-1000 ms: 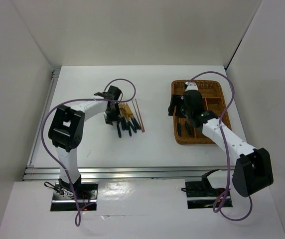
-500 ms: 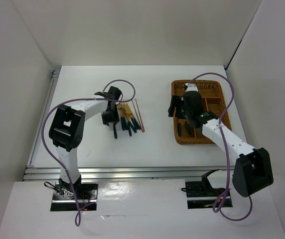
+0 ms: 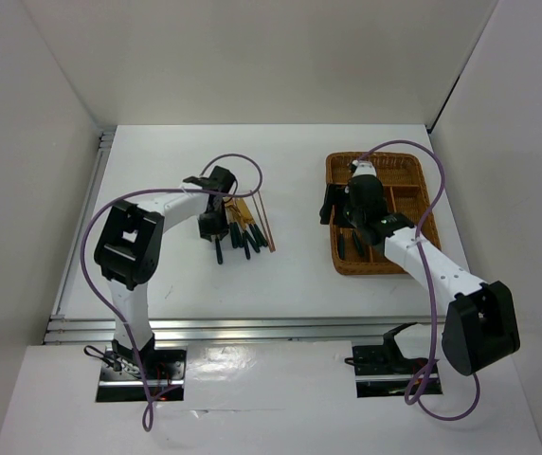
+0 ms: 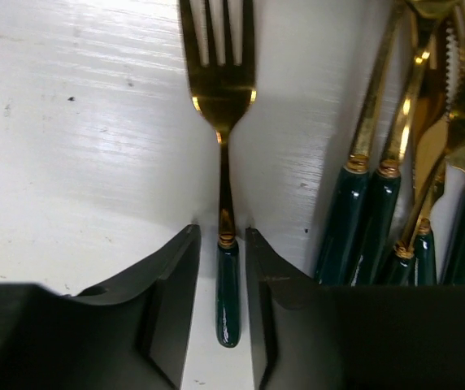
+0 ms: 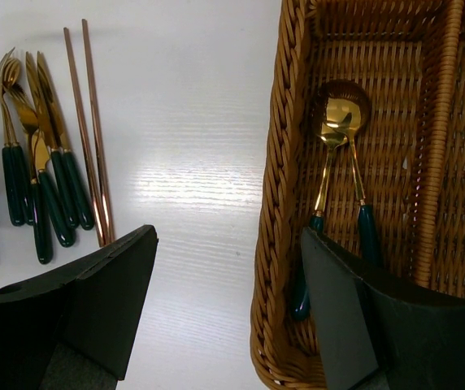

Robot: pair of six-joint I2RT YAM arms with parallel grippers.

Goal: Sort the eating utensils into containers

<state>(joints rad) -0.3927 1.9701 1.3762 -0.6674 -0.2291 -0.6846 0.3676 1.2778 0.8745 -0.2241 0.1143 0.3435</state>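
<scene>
A gold fork with a dark green handle (image 4: pixel 228 292) lies flat on the white table, a little left of the other cutlery. My left gripper (image 4: pixel 222 236) straddles the top of its handle with the jaws narrowly open and slim gaps on both sides; from above it sits at the pile's left edge (image 3: pixel 212 226). The remaining cutlery (image 5: pixel 41 162) and two brown chopsticks (image 5: pixel 90 122) lie side by side. My right gripper (image 5: pixel 228 244) is wide open and empty over the left rim of the wicker tray (image 5: pixel 285 162). Two gold spoons (image 5: pixel 338 114) lie in the tray's left compartment.
The tray (image 3: pixel 370 270) stands right of centre, with more compartments to its right. Purple cables loop over both arms. White walls enclose the table on three sides.
The fork's handle has shifted slightly left, away from the pile, with my left gripper over it. The right arm has barely moved.
</scene>
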